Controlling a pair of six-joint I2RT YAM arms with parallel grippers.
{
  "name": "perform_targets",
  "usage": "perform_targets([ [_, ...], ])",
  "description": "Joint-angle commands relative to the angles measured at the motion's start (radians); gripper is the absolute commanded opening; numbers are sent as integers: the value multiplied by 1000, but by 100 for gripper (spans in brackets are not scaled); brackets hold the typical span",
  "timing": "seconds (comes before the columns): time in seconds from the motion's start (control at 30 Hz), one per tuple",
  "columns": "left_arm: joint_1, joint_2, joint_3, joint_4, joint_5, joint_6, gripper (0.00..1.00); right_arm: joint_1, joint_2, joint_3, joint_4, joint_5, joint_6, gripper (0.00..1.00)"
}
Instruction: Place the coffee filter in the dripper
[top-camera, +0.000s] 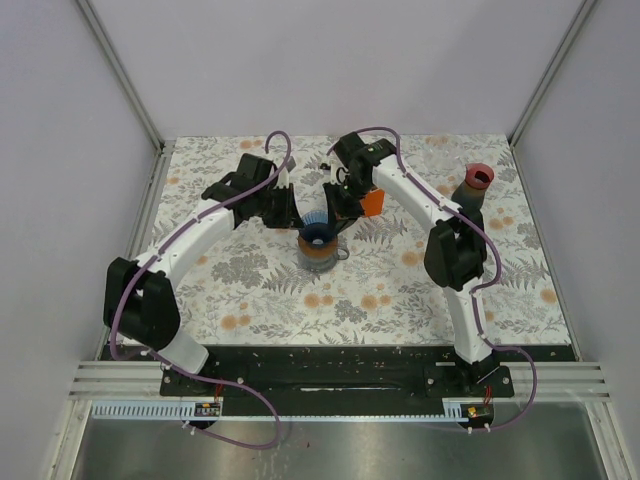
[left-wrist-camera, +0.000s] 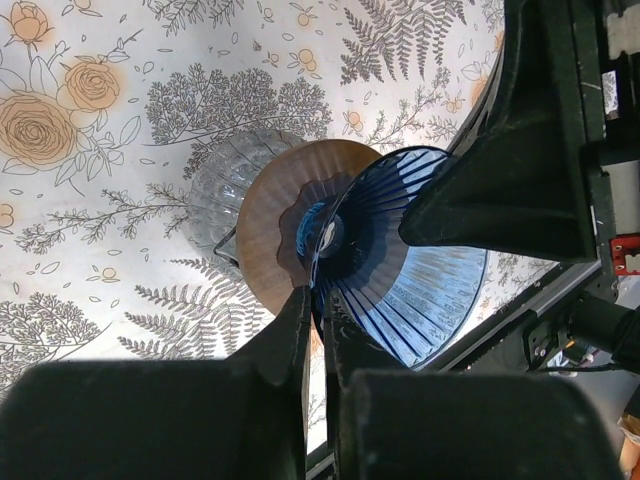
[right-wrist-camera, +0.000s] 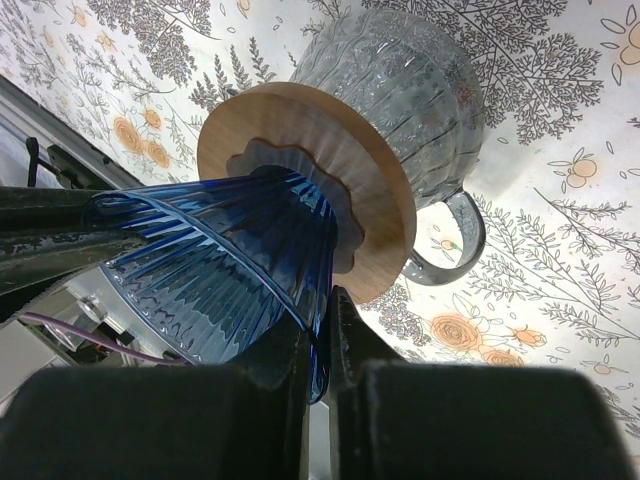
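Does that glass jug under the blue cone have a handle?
Yes, a curved handle sticks out from the glass jug beneath the blue dripper.

The blue dripper (top-camera: 318, 236) is hemmed in from behind. The left pincer (left-wrist-camera: 318, 300) pinches its rim on one side and the right pincer (right-wrist-camera: 322, 300) on the other, and both arms slope in over the far tabletop (top-camera: 400, 300). The near side, toward the bases, lies open, as do both front corners. A red-topped dark container (top-camera: 477, 186) stands well apart at right rear.
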Motion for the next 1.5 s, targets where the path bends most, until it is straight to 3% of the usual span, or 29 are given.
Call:
perform_targets([
  [0.0, 4, 40, -109, -54, -73, 64, 0, 9, 45, -40, -5, 19, -37, 0],
  [0.3, 4, 79, -170, -48, -106, 74, 0, 9, 56, -123, 41, 16, -34, 0],
  [0.47, 4, 83, -66, -96, -123, 92, 0, 12, 38, -106, 41, 15, -31, 0],
  [0.57, 4, 66, 1, -115, -126, 92, 0, 12, 22, -63, 28, 12, -27, 12],
  [0.7, 4, 59, 75, -150, -88, 98, 13, 12, 5, 10, 15, 1, -29, 27],
  [0.93, 4, 50, 133, -179, -88, 121, 30, 9, 7, 135, -22, 3, -37, 43],
  [1.3, 4, 28, 172, -183, -79, 156, 53, 8, 56, 314, -148, 64, -83, 52],
  [1.47, 4, 22, 210, -192, -74, 172, 58, -24, 28, 385, -182, 137, -106, 53],
])
